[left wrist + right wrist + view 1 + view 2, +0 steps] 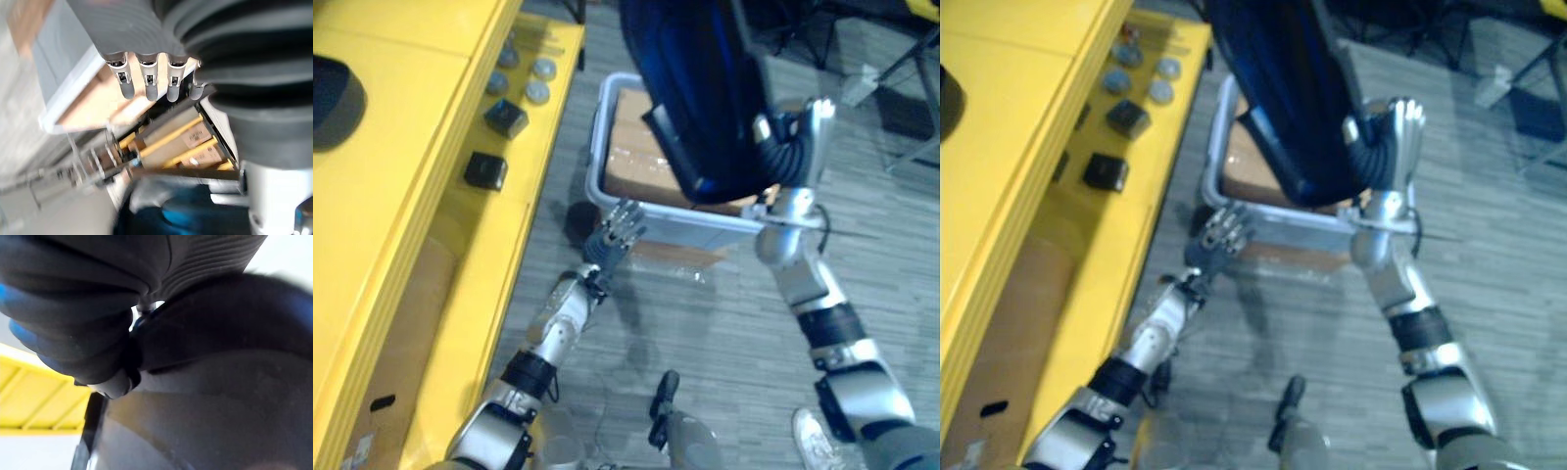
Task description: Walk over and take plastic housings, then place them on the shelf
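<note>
Plastic housing (pixel 695 88) hangs above the grey bin (pixel 597 147), right hand (pixel 813 127) fingers (pixel 1405 122) straight against it; left hand (pixel 617 230) fingers spread beside the bin.

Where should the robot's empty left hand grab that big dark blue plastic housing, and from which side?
Probably the lower left edge of the big dark blue plastic housing, coming up from below on its left. The housing hangs tilted with that edge bare above the grey plastic crate. The open left hand sits below it, and the right hand props the opposite side.
</note>
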Controlling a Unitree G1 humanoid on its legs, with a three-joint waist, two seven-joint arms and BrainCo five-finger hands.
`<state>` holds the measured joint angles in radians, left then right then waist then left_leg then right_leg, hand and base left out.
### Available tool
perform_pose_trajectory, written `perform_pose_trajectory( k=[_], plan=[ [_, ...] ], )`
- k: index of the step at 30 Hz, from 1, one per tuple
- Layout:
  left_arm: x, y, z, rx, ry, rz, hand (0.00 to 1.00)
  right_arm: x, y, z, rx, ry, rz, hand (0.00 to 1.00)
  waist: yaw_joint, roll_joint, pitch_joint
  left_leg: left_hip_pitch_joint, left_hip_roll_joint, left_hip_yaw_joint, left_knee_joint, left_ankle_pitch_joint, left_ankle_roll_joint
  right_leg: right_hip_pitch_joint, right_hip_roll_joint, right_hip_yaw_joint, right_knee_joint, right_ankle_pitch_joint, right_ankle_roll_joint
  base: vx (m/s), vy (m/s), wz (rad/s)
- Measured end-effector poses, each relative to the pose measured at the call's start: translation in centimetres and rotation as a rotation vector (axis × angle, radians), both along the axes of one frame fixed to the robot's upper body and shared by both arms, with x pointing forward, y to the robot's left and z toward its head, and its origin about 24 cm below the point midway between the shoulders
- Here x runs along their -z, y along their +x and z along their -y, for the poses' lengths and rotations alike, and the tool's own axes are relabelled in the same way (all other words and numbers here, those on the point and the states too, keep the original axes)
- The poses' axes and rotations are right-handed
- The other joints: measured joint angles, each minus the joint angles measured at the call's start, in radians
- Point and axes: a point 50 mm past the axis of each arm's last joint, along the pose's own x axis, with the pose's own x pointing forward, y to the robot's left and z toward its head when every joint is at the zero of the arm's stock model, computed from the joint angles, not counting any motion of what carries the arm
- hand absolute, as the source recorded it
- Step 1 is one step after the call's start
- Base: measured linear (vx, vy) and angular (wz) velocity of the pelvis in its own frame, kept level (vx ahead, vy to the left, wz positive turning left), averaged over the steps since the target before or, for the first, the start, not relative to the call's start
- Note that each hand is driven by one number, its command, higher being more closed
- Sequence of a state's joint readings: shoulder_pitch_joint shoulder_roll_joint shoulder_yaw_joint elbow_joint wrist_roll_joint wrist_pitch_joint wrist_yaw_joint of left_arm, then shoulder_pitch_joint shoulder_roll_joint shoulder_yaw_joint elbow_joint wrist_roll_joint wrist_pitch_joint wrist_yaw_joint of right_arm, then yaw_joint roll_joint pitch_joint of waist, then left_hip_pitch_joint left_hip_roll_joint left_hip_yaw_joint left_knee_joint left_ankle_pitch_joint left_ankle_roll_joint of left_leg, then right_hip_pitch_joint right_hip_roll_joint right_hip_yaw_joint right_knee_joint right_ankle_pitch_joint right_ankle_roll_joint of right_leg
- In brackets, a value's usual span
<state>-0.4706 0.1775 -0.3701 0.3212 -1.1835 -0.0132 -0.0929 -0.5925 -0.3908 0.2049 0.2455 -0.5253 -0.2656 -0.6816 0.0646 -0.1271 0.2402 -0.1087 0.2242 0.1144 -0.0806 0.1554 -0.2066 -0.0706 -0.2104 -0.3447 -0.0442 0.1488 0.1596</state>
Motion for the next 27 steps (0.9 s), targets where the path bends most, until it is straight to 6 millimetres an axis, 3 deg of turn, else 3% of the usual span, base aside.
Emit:
perform_pose_trajectory(
  k=[5,14,21,22,27],
  plan=[
    [0.3,0.1,0.1,-0.030,-0.052,-0.022,0.00,1.4,-0.1,-0.5,-0.038,-0.046,-0.077,1.00,-0.003,0.029,-0.053,0.023,-0.002,0.002,0.000,-0.005,0.003,0.036,0.003,0.002,-0.035,0.014,0.004,-0.03,0.001,-0.01],
    [1.1,0.2,0.2,-0.088,0.000,-0.052,0.00,2.6,-0.5,-3.0,-0.172,-0.104,-0.146,1.00,-0.010,0.026,-0.097,0.023,-0.010,-0.007,0.000,-0.005,0.004,0.039,-0.003,-0.002,-0.035,0.024,0.006,-0.01,-0.001,0.01],
    [1.8,-0.1,1.5,-0.116,0.074,-0.081,0.00,4.2,-0.9,-5.2,-0.255,-0.088,-0.214,1.00,-0.008,0.027,-0.113,0.034,-0.026,-0.021,0.000,-0.005,0.005,0.059,-0.017,-0.009,-0.036,0.027,0.008,0.01,-0.003,0.05],
    [1.9,-0.1,1.4,-0.125,0.080,-0.087,1.00,4.4,-1.0,-5.4,-0.264,-0.082,-0.225,1.00,-0.006,0.027,-0.113,0.035,-0.026,-0.021,0.000,-0.005,0.005,0.059,-0.017,-0.009,-0.036,0.026,0.009,0.00,0.000,0.00],
    [1.7,0.0,1.0,-0.186,0.078,-0.074,1.00,5.1,-1.2,-5.7,-0.296,-0.006,-0.272,1.00,-0.007,0.027,-0.113,0.037,-0.026,-0.021,0.000,-0.007,0.006,0.059,-0.018,-0.007,-0.036,0.025,0.009,-0.03,0.003,-0.01]
  ],
)
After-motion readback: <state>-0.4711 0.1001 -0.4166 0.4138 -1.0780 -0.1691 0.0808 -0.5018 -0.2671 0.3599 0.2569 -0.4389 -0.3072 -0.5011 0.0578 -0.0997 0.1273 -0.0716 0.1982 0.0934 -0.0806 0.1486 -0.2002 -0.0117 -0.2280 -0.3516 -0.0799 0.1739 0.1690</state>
